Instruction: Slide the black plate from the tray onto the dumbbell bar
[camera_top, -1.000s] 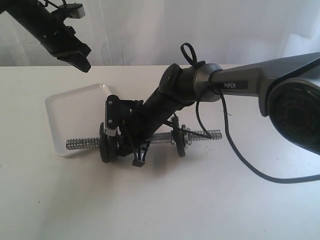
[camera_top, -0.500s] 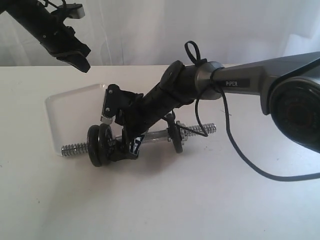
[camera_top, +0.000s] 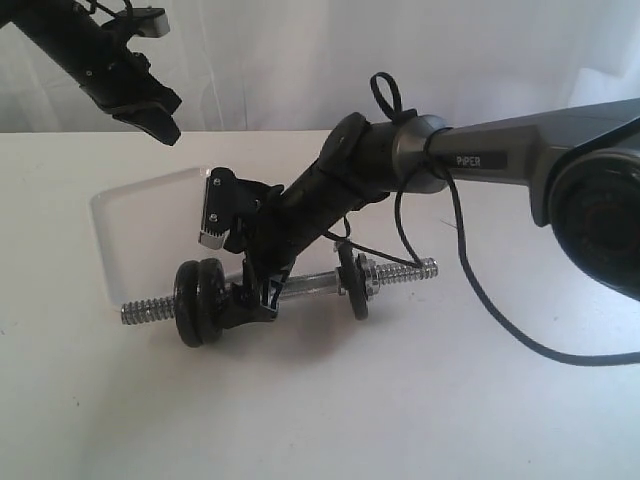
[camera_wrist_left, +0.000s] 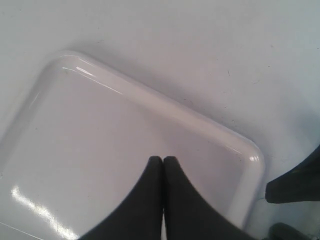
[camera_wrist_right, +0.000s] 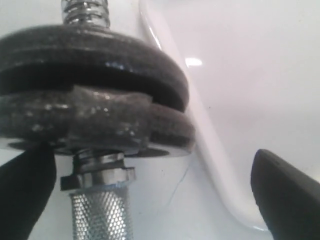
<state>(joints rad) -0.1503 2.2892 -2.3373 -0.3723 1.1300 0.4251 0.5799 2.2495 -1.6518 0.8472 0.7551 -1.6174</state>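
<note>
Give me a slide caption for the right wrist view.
Two black plates sit stacked on the dumbbell bar beside the tray rim, open fingers either side.

Left pincer (camera_wrist_left: 163, 162) closed, right pincer (camera_wrist_right: 152, 170) spread.

black plate (camera_top: 192, 300), white tray (camera_top: 140, 215), chrome bar (camera_top: 312, 284)

The only readable text is the word "PIPER" (camera_top: 481, 160), printed in white capitals on a dark strip along the grey forearm of the right arm (camera_top: 540, 135). A small pale tag (camera_top: 212, 214) near that arm's wrist is too small to read.
</note>
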